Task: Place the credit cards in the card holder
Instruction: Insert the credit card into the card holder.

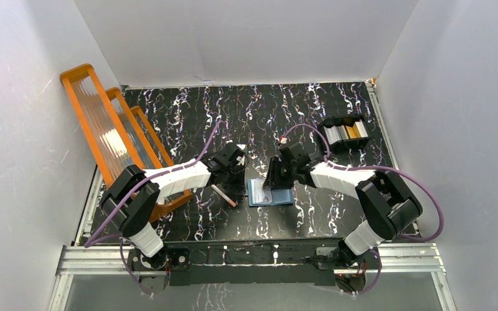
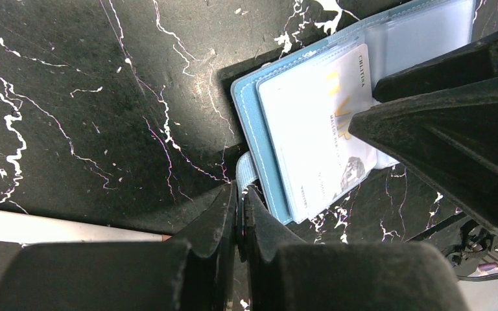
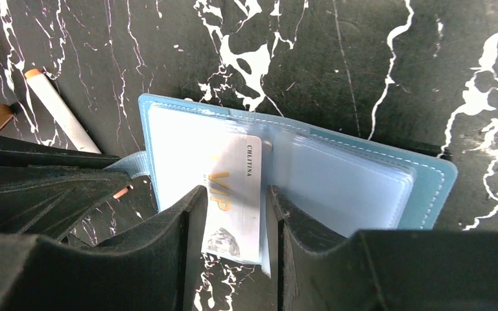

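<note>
One card holder [image 1: 267, 195], two arms [image 1: 175, 176] [image 1: 338, 176]

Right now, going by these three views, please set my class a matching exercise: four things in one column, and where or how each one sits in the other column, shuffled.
Things:
1. card holder
2. white card
3. black tray
4. orange rack

Places or states:
A. at the far left
B. in the left side of the card holder
C. lying open, pockets up
D. at the far right

Pairs: 1-C, 2-B, 3-D, 4-A
</note>
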You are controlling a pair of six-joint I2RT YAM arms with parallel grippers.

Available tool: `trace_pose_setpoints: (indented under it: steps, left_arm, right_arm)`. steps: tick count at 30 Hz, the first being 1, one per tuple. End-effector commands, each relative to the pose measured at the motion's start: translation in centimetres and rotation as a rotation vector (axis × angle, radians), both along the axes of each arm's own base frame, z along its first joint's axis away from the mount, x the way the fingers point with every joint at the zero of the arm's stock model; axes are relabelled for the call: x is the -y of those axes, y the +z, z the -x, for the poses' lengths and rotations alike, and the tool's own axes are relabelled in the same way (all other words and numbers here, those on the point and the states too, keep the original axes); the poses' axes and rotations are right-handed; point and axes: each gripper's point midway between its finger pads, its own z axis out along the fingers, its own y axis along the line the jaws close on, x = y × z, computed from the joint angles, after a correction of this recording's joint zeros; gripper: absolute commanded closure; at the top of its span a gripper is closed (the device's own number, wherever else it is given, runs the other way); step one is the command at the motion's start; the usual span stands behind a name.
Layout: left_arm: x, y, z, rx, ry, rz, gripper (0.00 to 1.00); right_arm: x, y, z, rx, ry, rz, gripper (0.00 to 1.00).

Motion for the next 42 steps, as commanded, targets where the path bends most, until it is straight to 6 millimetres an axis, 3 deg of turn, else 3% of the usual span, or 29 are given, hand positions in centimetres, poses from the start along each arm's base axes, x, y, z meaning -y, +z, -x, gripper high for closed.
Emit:
trace_pose_setpoints:
  steps: [1,10,24,31,34,37,42]
  left_arm:
    - [0.6,1.9,-0.7,0.038,-0.002,0.046,0.96]
    - [0.6,1.8,-0.7,0.034,0.0,0.045,0.96]
    - [0.9,1.9,-0.6,0.034,-0.001,0.066,0.96]
    - [0.8,2.1,-0.6,0.039,0.005,0.068,0.89]
    - [0.6,2.6,-0.9,0.056,0.013,0.066,0.83]
    - [0.5,3.8,-1.4,0.088,0.017,0.067,0.78]
    - [0.2,6.5,-2.1,0.154,0.02,0.083,0.71]
  right_arm:
    - [-1.3,0.5,-0.3,0.015,0.013,-0.04,0.54]
    - [-2.7,1.3,-0.1,0.026,0.03,-0.12,0.64]
    - [-2.9,0.6,0.2,-0.015,-0.01,-0.151,0.7]
    - [-2.8,2.1,-0.5,0.007,-0.043,-0.156,0.61]
    - [-1.6,2.0,-0.9,0.026,-0.046,-0.08,0.56]
    - [-0.4,4.0,-2.6,0.121,-0.027,-0.015,0.52]
    - [1.8,8.9,-6.2,0.316,0.013,0.095,0.44]
